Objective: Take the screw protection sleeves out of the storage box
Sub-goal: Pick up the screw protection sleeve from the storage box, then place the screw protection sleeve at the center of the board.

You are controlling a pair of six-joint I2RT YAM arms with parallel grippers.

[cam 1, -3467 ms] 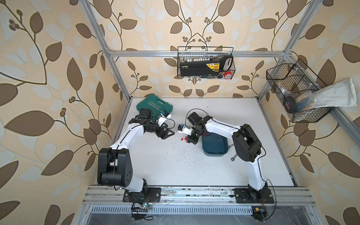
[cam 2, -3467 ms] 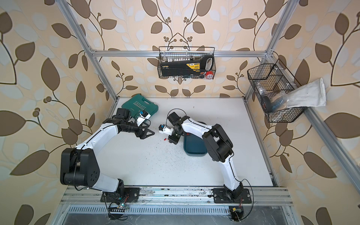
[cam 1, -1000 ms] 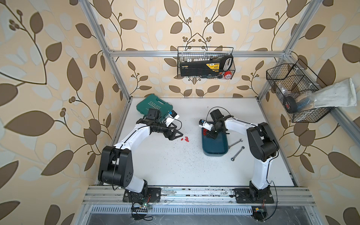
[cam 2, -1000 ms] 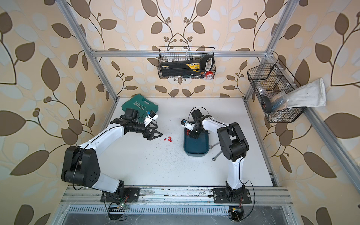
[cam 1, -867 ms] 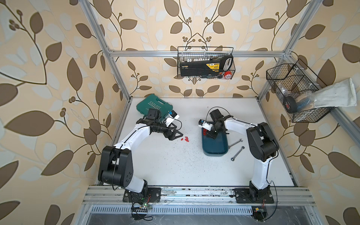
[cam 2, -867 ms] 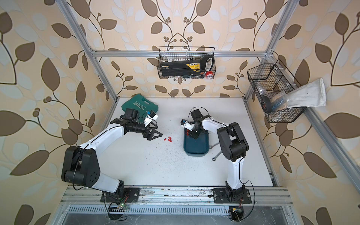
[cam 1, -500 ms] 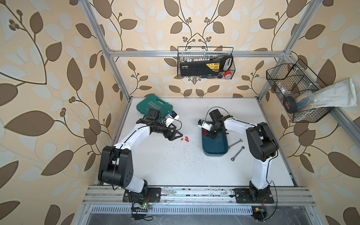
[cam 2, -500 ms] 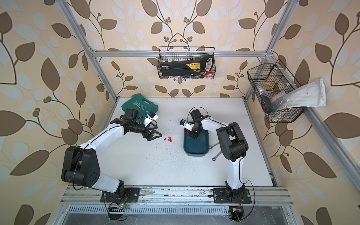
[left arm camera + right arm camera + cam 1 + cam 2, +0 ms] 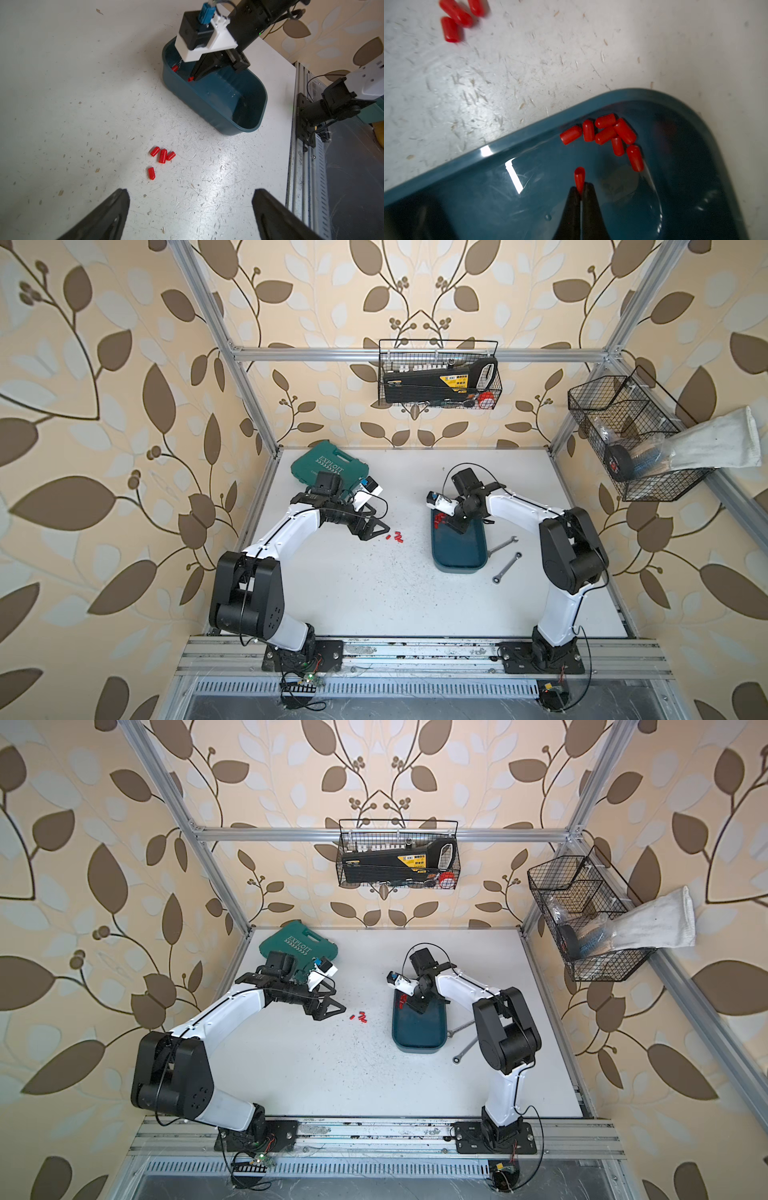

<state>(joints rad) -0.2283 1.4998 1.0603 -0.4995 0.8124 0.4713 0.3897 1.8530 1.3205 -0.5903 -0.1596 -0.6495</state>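
The storage box (image 9: 459,556) (image 9: 419,1036) is a dark teal tray right of the table's middle. Several red screw protection sleeves (image 9: 608,133) lie bunched in its far left corner. My right gripper (image 9: 581,187) (image 9: 451,526) reaches into the box, shut on one sleeve (image 9: 579,179) that sticks out past the fingertips. Several more sleeves (image 9: 397,536) (image 9: 163,155) lie on the white table left of the box. My left gripper (image 9: 190,193) (image 9: 380,529) hovers just left of that loose group, open and holding nothing.
A green tool case (image 9: 330,462) lies at the back left behind the left arm. Two wrenches (image 9: 503,545) (image 9: 507,567) lie just right of the box. Black wire baskets hang on the back wall (image 9: 438,373) and the right wall (image 9: 631,439).
The right gripper has come back from the table into the box and closed its jaws on one sleeve. The left arm has shifted right toward the loose sleeves and now holds still.
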